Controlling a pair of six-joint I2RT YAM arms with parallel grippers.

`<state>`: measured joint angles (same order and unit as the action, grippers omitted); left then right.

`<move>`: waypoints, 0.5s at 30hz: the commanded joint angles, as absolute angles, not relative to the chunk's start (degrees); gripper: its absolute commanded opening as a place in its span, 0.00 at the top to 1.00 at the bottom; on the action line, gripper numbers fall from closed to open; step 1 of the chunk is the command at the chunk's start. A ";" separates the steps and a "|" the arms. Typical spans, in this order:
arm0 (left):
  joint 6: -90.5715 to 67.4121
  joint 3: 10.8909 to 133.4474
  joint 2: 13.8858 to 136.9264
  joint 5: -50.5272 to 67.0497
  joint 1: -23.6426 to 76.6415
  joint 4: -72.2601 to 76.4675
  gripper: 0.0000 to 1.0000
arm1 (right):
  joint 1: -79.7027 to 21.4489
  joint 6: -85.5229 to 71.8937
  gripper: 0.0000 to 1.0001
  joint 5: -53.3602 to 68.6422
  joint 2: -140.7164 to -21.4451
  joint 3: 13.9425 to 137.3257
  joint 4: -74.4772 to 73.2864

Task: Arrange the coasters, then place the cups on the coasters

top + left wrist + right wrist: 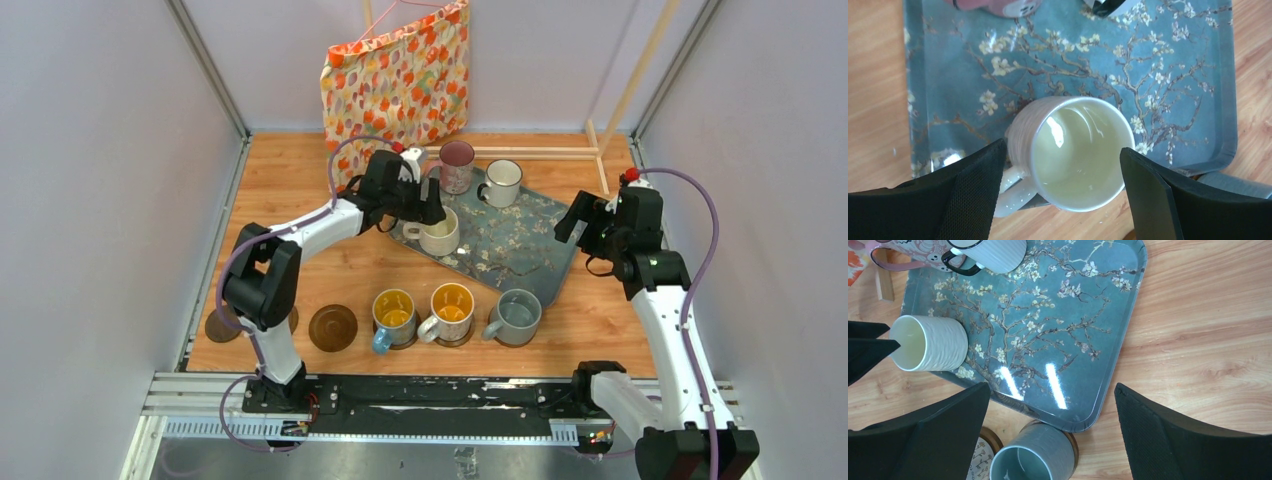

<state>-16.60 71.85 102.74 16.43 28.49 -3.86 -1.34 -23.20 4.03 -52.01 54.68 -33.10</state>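
setting: wood-grain worktop (pixel 300 190) inside a grey-panelled booth, with an orange-and-white patterned fabric bag (pixel 400 75) leaning at the back wall.
tray: large blue-grey blossom-print tray (pixel 530 250), lying askew on the right-centre of the worktop.
target: cream ribbed ceramic mug (pixel 440 238), upright at the tray's near-left edge, its handle sticking out toward the worktop's left side.
left gripper (pixel 1063 150): directly over the cream mug, jaws spread wide, one finger either side of the rim, nothing gripped.
key relation: the mug sits straight below and between the fingers. its handle lies on the left finger's side, so i judge that a straight descent and close would meet the handle before the wall.
right gripper (pixel 1053 387): wide and empty, hanging over the tray's near-right part, well apart from the cream mug. the left arm is clearly the nearer.
front row: blue-handled yellow-lined mug (pixel 393 318), white yellow-lined mug (pixel 450 312) and grey mug (pixel 518 317), each on a dark-brown coaster.
free coasters: bare dark-brown grooved round coaster (pixel 333 327) just left of the blue-handled mug; another coaster (pixel 218 326) further left, partly behind the left arm.
tray's far end: pink mug (pixel 457 165) and white dark-rimmed mug (pixel 502 182), not yet placed.
step judged: about to pick the cream mug for the bare coaster.
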 commanded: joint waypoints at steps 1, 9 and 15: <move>-20.09 69.49 102.21 18.21 27.86 -0.41 0.11 | -1.50 -22.51 0.00 3.95 -51.86 53.95 -34.45; -22.11 65.26 99.21 18.54 27.86 1.54 0.11 | -1.48 -22.34 0.00 3.60 -51.23 53.61 -34.45; -22.94 61.90 96.46 18.43 27.86 1.80 0.11 | -1.44 -22.48 0.00 3.60 -51.31 53.59 -34.45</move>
